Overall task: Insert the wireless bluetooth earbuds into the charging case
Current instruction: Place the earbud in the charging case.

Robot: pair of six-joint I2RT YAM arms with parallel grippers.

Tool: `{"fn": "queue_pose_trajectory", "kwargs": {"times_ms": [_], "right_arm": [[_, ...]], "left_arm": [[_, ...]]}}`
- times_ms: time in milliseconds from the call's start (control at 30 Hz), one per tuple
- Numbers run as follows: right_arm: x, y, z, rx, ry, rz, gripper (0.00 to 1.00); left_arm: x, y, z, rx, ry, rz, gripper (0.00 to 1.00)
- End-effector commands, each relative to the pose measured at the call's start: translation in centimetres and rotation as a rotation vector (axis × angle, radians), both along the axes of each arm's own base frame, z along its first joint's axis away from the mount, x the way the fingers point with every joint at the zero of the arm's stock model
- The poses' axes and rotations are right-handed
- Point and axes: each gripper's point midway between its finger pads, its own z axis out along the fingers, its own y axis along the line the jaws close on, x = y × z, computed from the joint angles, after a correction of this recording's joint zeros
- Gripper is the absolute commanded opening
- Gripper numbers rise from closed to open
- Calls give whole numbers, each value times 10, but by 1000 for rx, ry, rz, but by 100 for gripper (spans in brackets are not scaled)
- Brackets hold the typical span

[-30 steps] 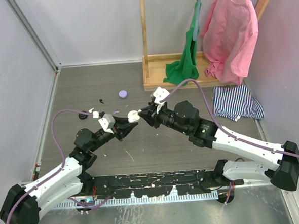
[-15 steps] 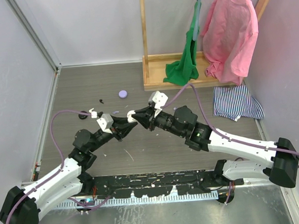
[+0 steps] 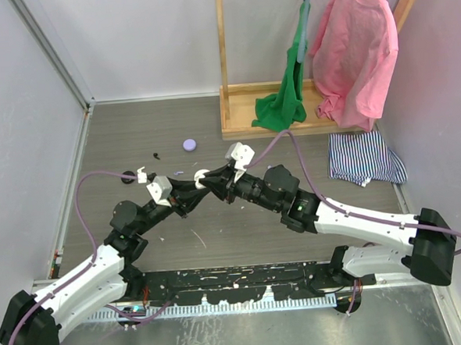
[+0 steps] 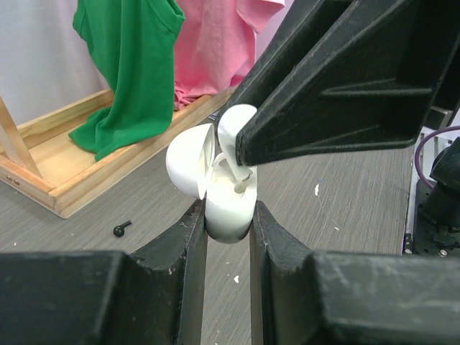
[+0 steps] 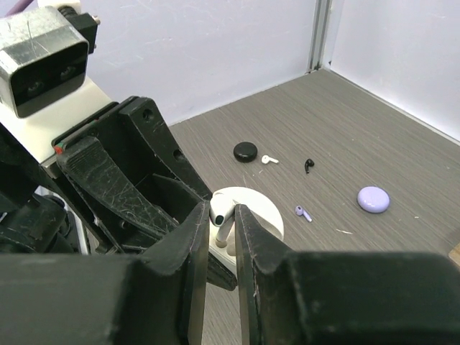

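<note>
Left gripper point(image 4: 228, 224) clamped on base of white charging case point(image 4: 224, 205), lid flipped open, held up off the surface point(image 5: 345, 144). Right gripper point(image 5: 222, 214) pinched tight on white earbud point(image 4: 231, 128), stem poking into the case's open top. On the surface beyond the case: lilac earbud point(image 5: 303, 213), black earbud point(image 5: 309, 165), second white earbud point(image 5: 269, 159), black puck point(image 5: 245, 152), lilac puck point(image 5: 374, 198).
</note>
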Motion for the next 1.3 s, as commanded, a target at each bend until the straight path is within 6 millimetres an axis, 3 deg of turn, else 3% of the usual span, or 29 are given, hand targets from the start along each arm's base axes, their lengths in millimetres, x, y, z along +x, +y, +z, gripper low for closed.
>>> {"fn": "queue_pose_trajectory", "kwargs": {"times_ms": [0, 200, 833, 1267], "right_arm": [[-5, 7, 20, 66, -26, 32, 15], [0, 6, 12, 50, -18, 7, 15], [-3, -5, 21, 71, -41, -11, 15], [-2, 4, 8, 19, -12, 10, 15]], "left_arm": [[-2, 3, 43, -91, -90, 12, 0], [-2, 6, 45, -98, -89, 21, 0], [10, 13, 41, -117, -28, 95, 0], [7, 9, 40, -107, -32, 68, 0]]}}
